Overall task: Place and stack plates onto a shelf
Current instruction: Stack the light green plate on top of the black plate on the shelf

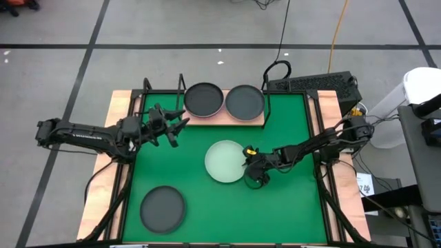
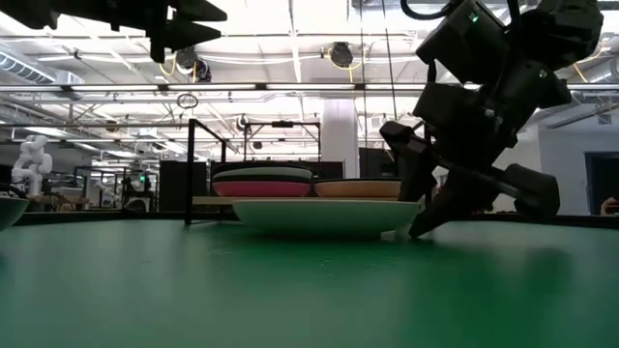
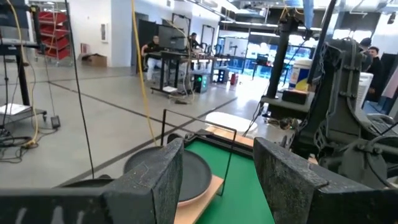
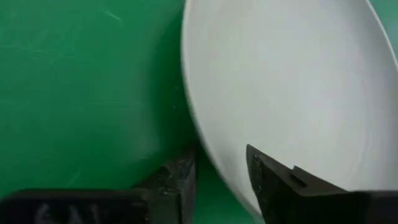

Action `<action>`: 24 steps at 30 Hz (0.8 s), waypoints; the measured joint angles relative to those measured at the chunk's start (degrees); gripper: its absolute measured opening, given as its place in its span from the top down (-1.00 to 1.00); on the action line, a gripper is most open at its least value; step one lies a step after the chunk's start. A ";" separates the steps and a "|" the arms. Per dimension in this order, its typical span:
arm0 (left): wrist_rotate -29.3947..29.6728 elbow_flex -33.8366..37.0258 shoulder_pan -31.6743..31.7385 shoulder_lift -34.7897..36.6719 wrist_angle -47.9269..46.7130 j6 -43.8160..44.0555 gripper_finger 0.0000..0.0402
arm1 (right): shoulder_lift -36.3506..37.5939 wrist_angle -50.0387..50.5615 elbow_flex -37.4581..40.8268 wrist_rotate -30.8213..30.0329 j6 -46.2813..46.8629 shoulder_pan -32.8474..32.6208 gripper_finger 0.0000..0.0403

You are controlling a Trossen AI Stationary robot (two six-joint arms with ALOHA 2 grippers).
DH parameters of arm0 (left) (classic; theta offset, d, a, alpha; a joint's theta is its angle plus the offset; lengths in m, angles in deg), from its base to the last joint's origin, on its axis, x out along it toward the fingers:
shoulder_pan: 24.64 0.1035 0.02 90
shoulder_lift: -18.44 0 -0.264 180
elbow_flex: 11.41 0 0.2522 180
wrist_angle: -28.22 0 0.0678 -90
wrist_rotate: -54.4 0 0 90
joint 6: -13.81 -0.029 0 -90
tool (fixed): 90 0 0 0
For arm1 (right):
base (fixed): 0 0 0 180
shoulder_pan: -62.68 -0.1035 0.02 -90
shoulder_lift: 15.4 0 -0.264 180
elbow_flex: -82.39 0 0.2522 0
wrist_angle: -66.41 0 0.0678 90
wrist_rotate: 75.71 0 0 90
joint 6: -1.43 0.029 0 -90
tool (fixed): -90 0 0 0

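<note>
Pick-up step: the whitish plate [image 1: 225,161], at frame centre, is straddled at its rim by the unclenched right end effector [image 1: 253,170]; closure and lifting toward the shelf [image 1: 224,114] are called for next. The left end effector [image 1: 173,127] waits released.

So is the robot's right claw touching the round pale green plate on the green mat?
Touching, it seems. In the right wrist view the right gripper straddles the round pale green plate's rim, one finger lying over it; the low view agrees.

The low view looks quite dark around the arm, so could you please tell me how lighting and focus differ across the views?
Low view: the right pincer is backlit by bright ceiling lights, nearly a silhouette. Right wrist view: the pale plate looks soft and evenly lit, without glare. High view: even light, with faint shadows on the green mat.
</note>
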 joint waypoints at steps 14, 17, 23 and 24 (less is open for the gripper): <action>-0.02 0.00 -2.50 0.00 3.57 3.06 0.02 | 6.52 -5.55 0.10 -4.36 -0.57 -0.04 0.98; 0.02 0.00 -3.09 0.00 4.04 2.36 0.02 | 10.36 -9.66 0.09 -9.61 -3.56 0.52 0.99; 0.00 0.00 -3.74 -0.02 4.58 1.45 0.02 | 16.49 -16.69 -0.02 -17.50 -6.21 7.39 0.99; 0.01 -0.02 -3.74 -0.02 4.62 1.21 0.02 | 16.71 -17.01 -0.02 -17.53 -5.87 9.48 0.99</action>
